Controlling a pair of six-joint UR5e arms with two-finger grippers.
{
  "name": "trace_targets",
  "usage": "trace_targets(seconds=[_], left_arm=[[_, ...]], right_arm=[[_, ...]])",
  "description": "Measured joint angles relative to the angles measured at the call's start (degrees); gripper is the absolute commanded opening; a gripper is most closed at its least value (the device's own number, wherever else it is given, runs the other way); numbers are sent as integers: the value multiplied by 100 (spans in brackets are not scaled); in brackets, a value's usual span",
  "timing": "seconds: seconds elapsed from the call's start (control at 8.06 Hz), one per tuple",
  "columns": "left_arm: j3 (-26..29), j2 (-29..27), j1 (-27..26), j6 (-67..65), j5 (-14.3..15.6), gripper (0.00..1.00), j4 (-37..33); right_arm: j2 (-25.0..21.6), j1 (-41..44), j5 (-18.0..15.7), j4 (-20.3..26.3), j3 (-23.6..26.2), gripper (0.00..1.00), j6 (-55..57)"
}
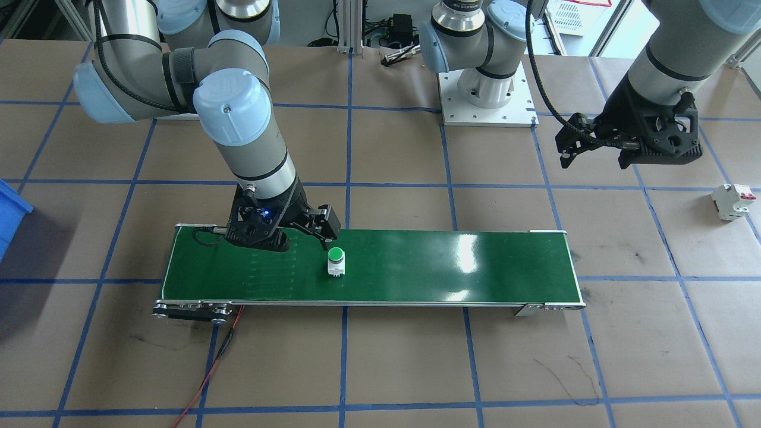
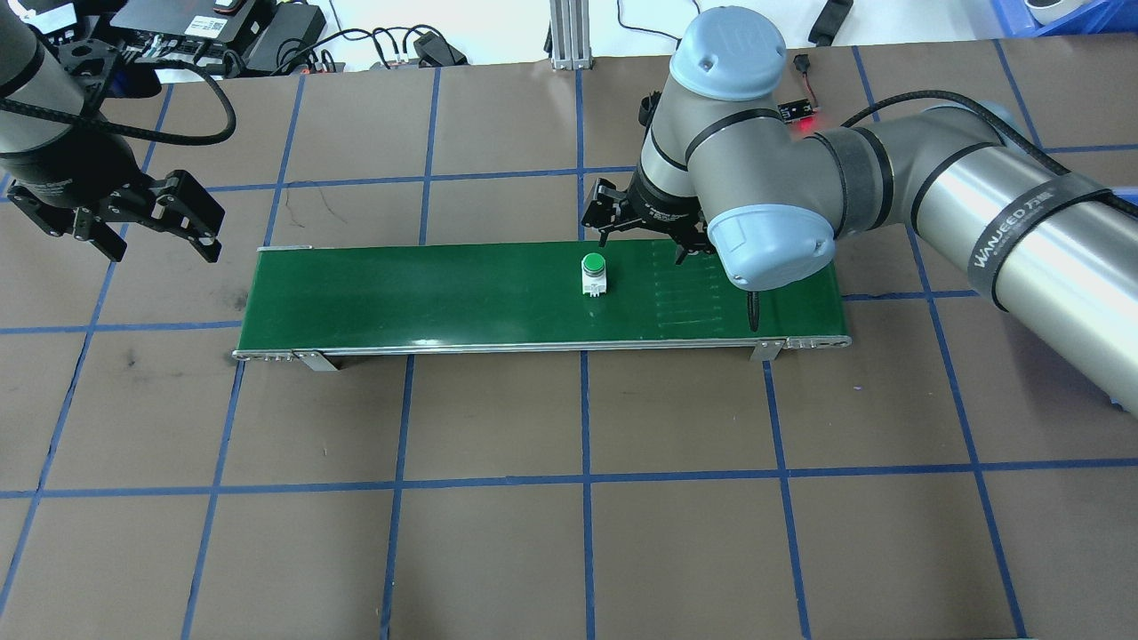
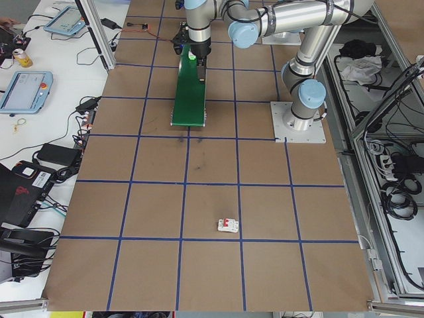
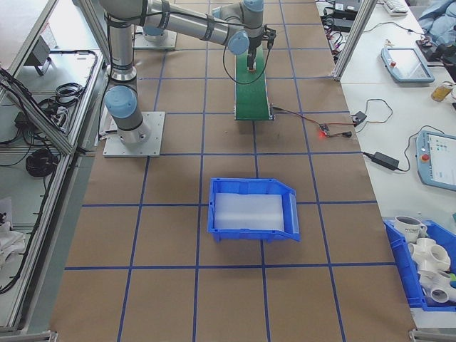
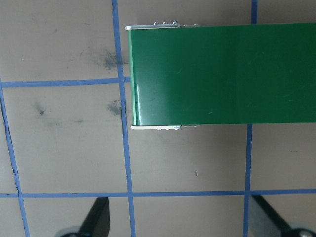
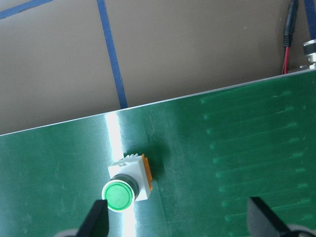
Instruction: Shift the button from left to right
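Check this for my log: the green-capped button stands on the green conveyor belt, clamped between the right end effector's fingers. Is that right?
Not quite. The button does stand on the conveyor belt, but it is not clamped: the right end effector is open and apart from it, as the overhead exterior view shows. The right wrist-mounted view agrees, its fingers spread wide.
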Motion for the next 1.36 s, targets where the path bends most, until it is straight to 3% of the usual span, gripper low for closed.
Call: trace_targets(seconds=[0.87,1.12,1.36], left_arm=[[-8,-78,15,-52,-12,100,169],[-15,-83,16,-52,-15,100,220],[-16,-85,16,-55,-13,100,262]], right_arm=[[200,-208,-354,-4,6,99,-1159],[339,-345,-449,10,31,71,-1371],[470,-623,-614,35,106,50,-1640]])
